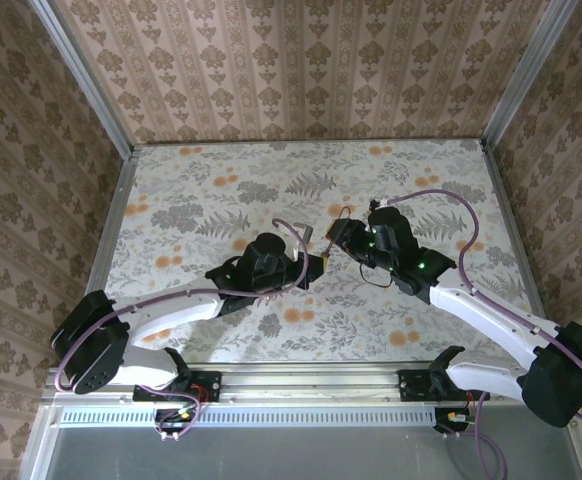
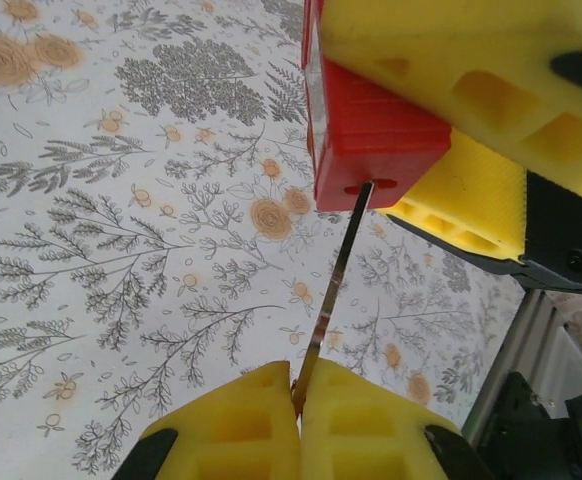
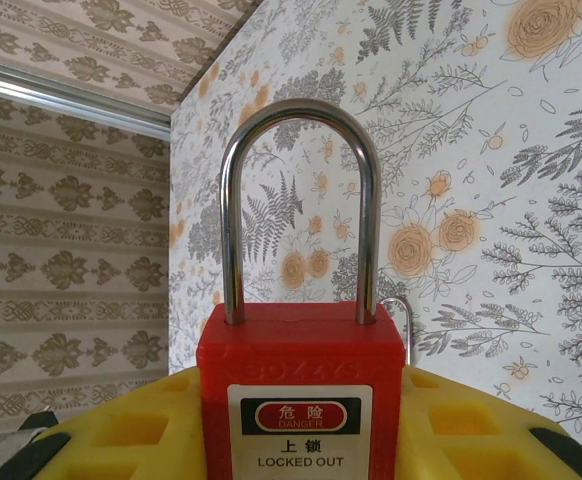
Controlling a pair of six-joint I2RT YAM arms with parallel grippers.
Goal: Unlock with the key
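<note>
Over the middle of the floral table (image 1: 221,200), the left arm (image 1: 171,303) and right arm (image 1: 491,312) reach inward from the near edge, elbows bent, wrists almost meeting. The right tool (image 1: 346,238) pinches the red padlock (image 3: 298,370) by its body, with the shackle seated at both ends. The left tool (image 2: 299,400) is pressed together on the key (image 2: 336,270), whose blade tip sits in the padlock's keyhole.

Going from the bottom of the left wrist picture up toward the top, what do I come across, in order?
left gripper, jaws shut on the key → key, its tip at the keyhole → red padlock
</note>
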